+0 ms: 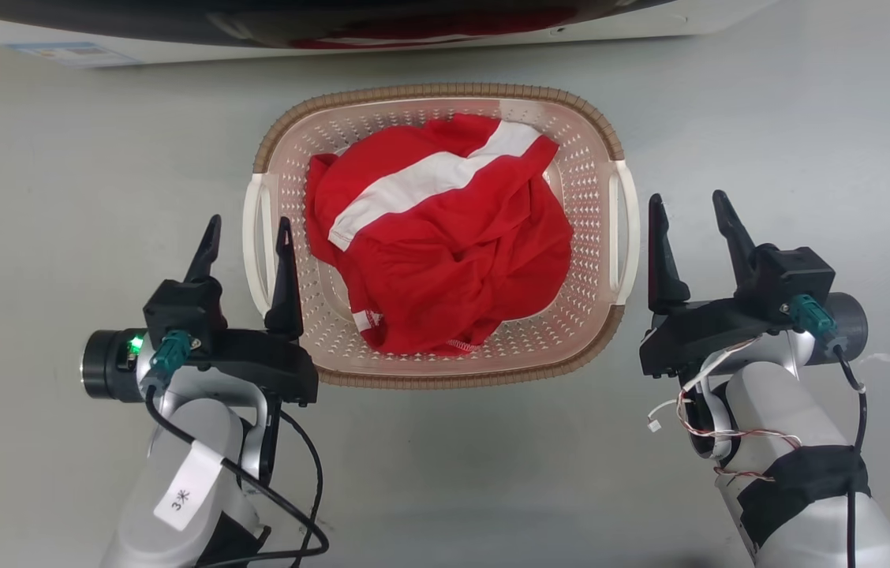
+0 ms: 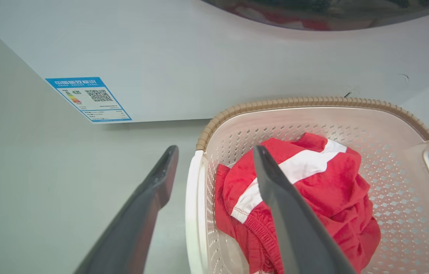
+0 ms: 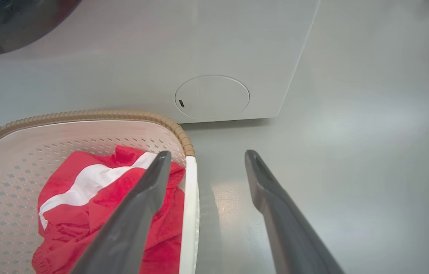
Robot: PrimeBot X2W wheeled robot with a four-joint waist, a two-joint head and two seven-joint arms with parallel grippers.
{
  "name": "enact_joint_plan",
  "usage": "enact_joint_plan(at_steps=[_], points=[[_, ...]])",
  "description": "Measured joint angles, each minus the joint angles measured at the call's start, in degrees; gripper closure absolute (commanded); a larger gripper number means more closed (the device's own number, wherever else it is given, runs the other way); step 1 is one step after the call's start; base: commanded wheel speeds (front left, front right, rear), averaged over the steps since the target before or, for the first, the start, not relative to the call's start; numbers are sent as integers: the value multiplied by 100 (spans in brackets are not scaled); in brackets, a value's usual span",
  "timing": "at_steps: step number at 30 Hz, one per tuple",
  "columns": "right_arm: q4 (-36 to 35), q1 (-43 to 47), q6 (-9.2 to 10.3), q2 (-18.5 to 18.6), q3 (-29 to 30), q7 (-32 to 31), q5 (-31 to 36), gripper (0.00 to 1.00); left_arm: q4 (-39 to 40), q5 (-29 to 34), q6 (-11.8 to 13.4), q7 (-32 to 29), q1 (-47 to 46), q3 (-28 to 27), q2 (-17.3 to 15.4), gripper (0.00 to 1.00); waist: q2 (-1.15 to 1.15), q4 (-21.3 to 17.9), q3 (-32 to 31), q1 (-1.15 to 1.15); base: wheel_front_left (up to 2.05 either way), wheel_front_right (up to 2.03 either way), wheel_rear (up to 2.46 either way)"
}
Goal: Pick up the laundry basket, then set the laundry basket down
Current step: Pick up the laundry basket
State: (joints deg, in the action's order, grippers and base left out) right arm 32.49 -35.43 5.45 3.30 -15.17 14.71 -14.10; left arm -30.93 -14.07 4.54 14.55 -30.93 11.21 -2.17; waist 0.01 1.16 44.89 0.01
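1. The laundry basket sits on the floor at my 12 o'clock, a red garment inside.
2. My left pincer, fingers apart, straddles the left handle at the basket's 9 o'clock, ready to clamp.
3. My right pincer, also apart, hovers by the right handle at 3 o'clock; paired grips should keep the lift level.

Left claw and right claw both gape, pointing forward.
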Motion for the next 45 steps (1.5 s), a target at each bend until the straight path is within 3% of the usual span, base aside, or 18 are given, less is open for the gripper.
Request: enact_joint_plan(at_steps=[8, 25, 42, 45], points=[[324, -210, -90, 8, -336, 0, -194, 0, -508, -34, -54, 0, -243, 54, 10, 0, 0, 23, 180, -1, 0, 0, 0], [849, -741, -85, 24, -637, -1, -561, 0, -1368, -83, -110, 0, -851, -59, 33, 0, -1, 95, 836, -1, 0, 0, 0], [1259, -1016, -85, 34, -1185, 0, -878, 0, -2045, -430, -311, 1, -1255, 378, 40, 0, -2, 147, 1030, -1, 0, 0, 0], [1306, -1118, -80, 35, -1260, 0, -918, 11, -2076, -472, -311, 1, -1368, 458, 42, 0, -2, 143, 1062, 0, 0, 0, 0]])
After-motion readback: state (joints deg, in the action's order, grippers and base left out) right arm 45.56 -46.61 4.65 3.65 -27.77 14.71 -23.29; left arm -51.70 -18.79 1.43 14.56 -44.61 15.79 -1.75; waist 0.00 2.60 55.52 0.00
